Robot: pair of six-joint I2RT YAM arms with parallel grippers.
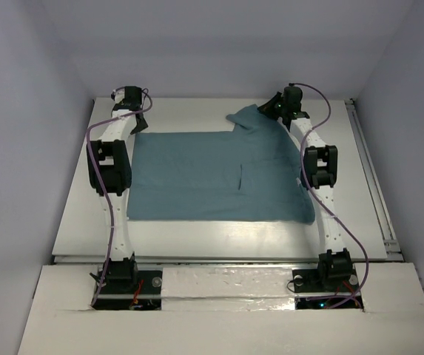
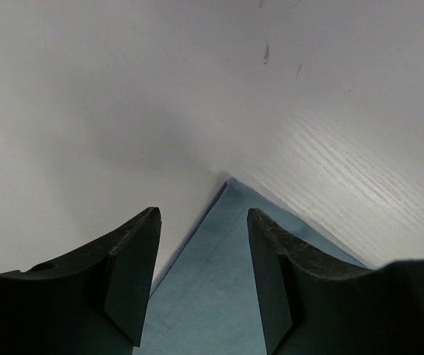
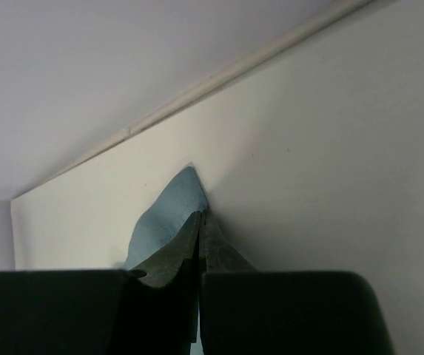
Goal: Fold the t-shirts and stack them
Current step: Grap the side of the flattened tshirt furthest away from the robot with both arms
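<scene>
A dusty teal-blue t-shirt (image 1: 219, 177) lies spread flat on the white table (image 1: 189, 237), with one sleeve bunched up at its far right. My left gripper (image 1: 140, 122) hovers over the shirt's far left corner. In the left wrist view the left gripper (image 2: 203, 214) is open, and the shirt's corner (image 2: 212, 296) lies on the table below the gap, touching neither finger. My right gripper (image 1: 271, 108) is at the raised far right sleeve. In the right wrist view the right gripper (image 3: 200, 216) is shut on a pointed fold of the shirt (image 3: 175, 211).
Pale walls close in the table at the back and on both sides. A metal rail (image 1: 375, 185) runs along the table's right edge. Both arm bases (image 1: 119, 275) stand at the near edge, and bare table (image 1: 189, 111) lies beyond the shirt's far edge.
</scene>
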